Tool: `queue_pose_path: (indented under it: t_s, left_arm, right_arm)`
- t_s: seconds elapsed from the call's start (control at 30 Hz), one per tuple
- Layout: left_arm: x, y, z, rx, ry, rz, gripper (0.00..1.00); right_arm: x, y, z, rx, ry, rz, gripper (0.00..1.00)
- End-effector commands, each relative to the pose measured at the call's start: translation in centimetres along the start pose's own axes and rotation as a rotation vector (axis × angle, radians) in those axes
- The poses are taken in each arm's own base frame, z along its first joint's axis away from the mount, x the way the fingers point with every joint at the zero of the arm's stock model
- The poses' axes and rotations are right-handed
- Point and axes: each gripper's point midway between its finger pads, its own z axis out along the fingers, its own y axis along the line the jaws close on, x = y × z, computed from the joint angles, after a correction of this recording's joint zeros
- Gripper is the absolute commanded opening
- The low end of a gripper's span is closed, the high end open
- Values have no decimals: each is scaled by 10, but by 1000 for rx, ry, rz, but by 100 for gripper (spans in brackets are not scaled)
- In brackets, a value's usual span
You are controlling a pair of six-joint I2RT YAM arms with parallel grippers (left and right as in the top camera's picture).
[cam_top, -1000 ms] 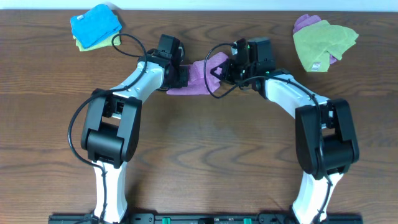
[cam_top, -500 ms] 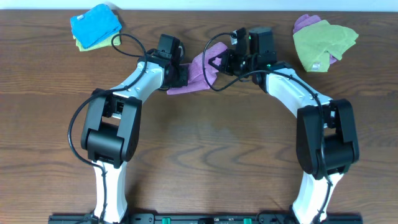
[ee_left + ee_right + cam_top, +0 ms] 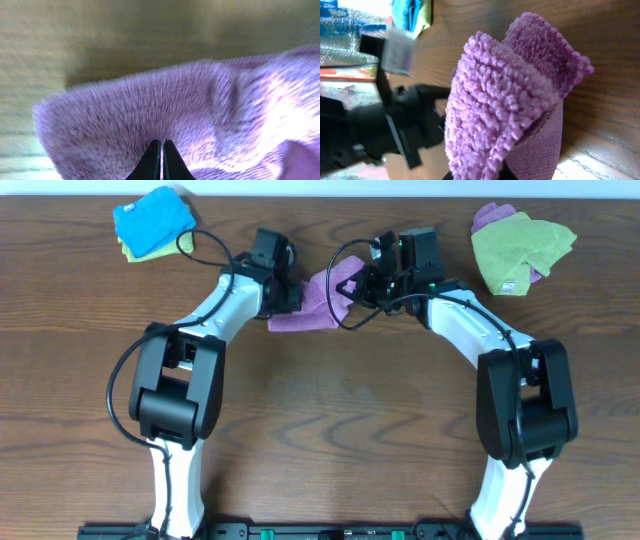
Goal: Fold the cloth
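Barely made out right gripper (image 3: 354, 288) under folds; saw fuzzy purple cloth (image 3: 315, 305) bunched, pinched tight by it; left gripper (image 3: 161, 157) empty.

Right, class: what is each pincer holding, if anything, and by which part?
Only one holds the purple cloth: the left pincer holds nothing, the right pincer pinches its raised right end.

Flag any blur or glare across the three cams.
Overhead: sharp, evenly lit, no glare on the table. Left wrist: soft throughout, the cloth pile smeared, its right side blown out bright. Right wrist: cloth loops crisp, the left arm behind out of focus, glare on the wood at bottom right.
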Motion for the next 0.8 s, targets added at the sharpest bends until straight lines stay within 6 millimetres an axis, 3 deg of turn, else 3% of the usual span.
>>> queue_pose_path:
  t_s: [0.0, 0.1, 0.2, 0.43, 0.63, 0.77]
  left_arm:
    - [-42, -5, -48, 9, -127, -9, 6]
    - [-63, -7, -89, 21, -209, -14, 6]
    - [-73, 5, -135, -23, -277, -35, 6]
    - [-67, 36, -218, -88, -339, -86, 6]
    - [-67, 57, -271, -103, -423, -133, 6]
    - [-58, 66, -282, -119, -412, -146, 6]
  right_arm:
    - [-5, 16, -6, -27, -7, -44, 2]
    - [-4, 16, -6, -27, -6, -44, 2]
    - [-4, 16, -5, -28, -6, -63, 2]
    - [9, 24, 12, 26, -6, -163, 1]
    - [21, 33, 27, 68, -9, -224, 1]
    - [23, 39, 36, 72, -23, -253, 1]
